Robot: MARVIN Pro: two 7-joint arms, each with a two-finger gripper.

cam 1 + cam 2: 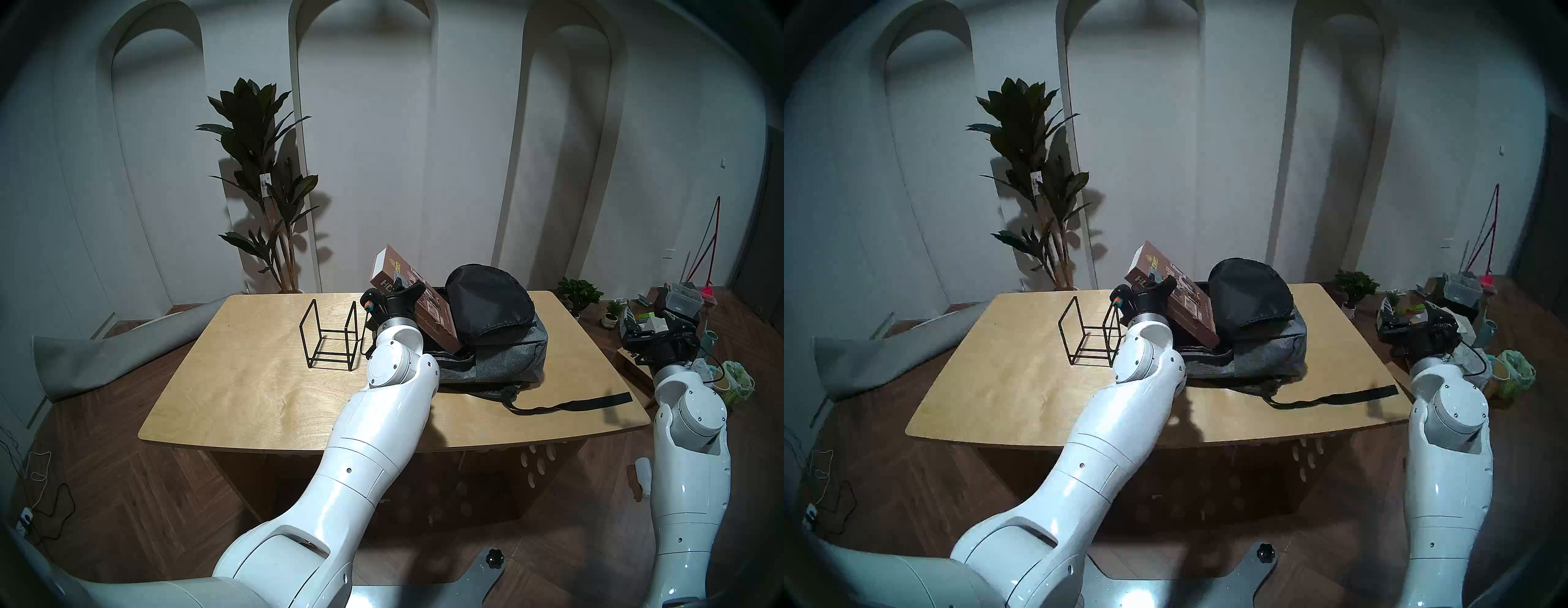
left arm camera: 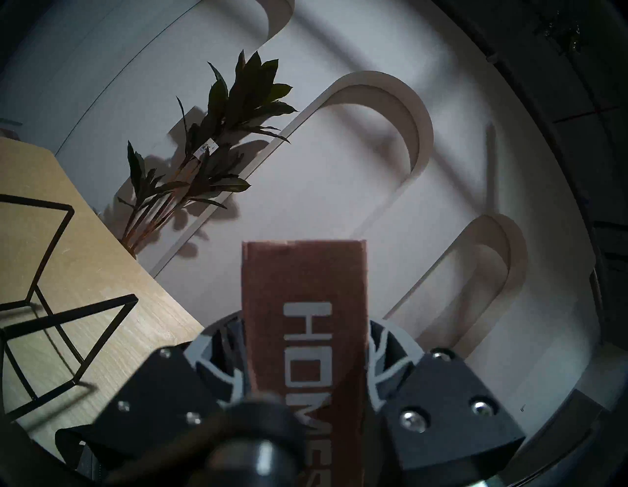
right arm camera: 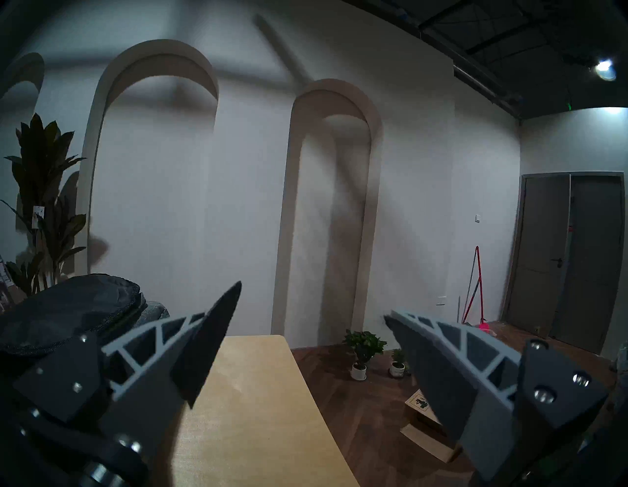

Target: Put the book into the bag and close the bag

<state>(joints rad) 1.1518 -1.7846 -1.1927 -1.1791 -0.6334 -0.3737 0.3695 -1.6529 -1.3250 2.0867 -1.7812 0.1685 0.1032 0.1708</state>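
Head views: the left gripper [image 1: 403, 293] pinches the brown book [image 1: 418, 299], tilted into the open grey backpack [image 1: 505, 352] on a wooden table [image 1: 254, 395]; a wire stand [image 1: 331, 339] is beside it, arched white walls behind.
Left wrist: jaws clamp the spine.
Right wrist: the right gripper [image 3: 312, 306] is spread, empty.

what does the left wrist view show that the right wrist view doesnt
Only the left wrist view shows the book, spine lettered HOME, clamped in the left pincer, with the black wire stand on the table.

Only the right wrist view shows the right pincer, open and empty, the bag with its black flap, two small potted plants on the floor and a grey door.

Both show the wooden table, the tall plant and the arched wall niches.
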